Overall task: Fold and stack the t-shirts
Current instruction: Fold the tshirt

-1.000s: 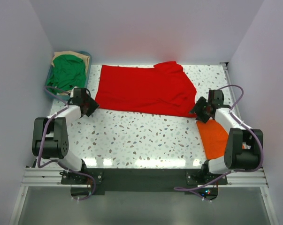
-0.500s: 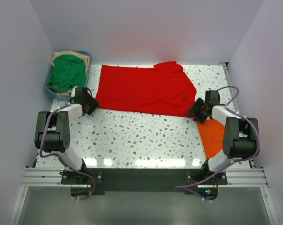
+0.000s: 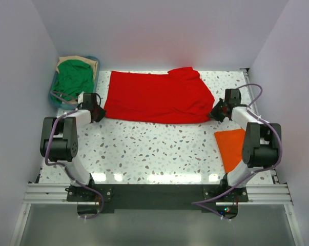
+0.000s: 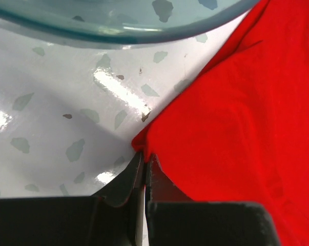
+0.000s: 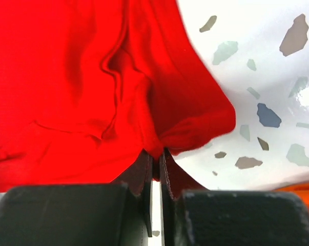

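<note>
Three pale walls (image 3: 159, 36) enclose a speckled table (image 3: 154, 148) bearing a red t-shirt (image 3: 154, 97).

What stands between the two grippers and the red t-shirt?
Nothing visible does. The left gripper is closed on the near left corner of the red t-shirt, and the right gripper is closed on its near right corner.
</note>
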